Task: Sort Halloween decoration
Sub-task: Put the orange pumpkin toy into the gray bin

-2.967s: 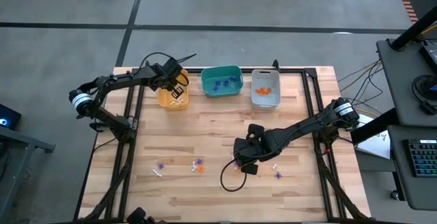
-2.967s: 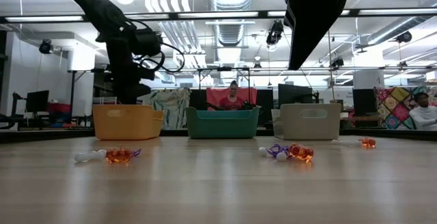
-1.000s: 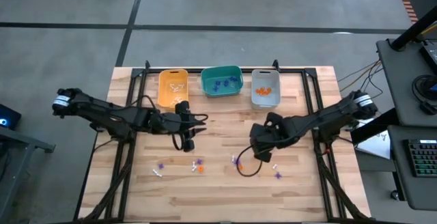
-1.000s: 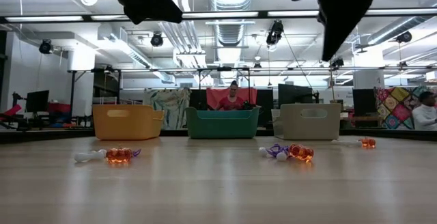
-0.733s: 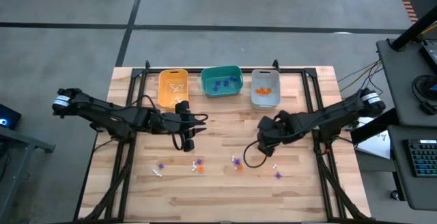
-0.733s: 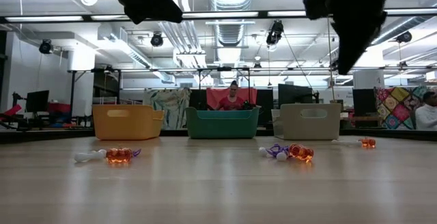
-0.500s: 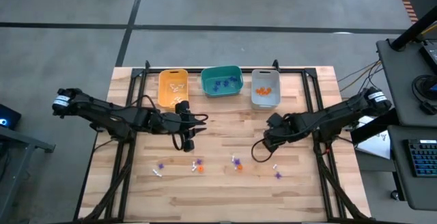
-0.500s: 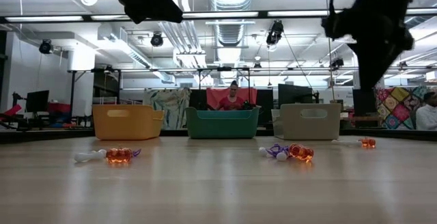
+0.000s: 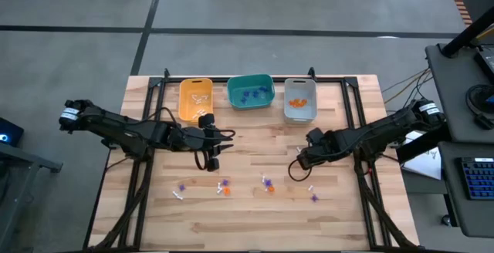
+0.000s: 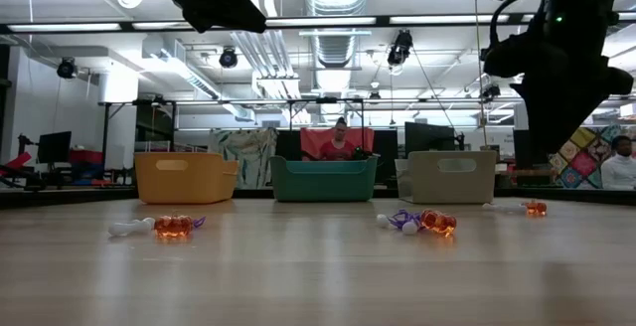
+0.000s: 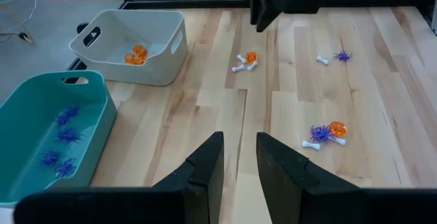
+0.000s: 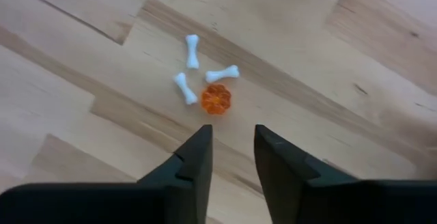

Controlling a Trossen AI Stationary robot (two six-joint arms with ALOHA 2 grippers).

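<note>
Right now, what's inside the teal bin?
The teal bin holds only purple spiders, several of them scattered over its floor. The near wall hides part of that floor in the left wrist view, so the exact count cannot be told.

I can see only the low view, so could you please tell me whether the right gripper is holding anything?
Observer: No; the right wrist view shows the right gripper open, nothing between its fingers.
Operator: What lies ahead of it?
Observer: An orange pumpkin with three white bones beside it.
Operator: And where is the left gripper?
Observer: Above the table, just beside the yellow bin, toward the table's middle, by the high view.
</note>
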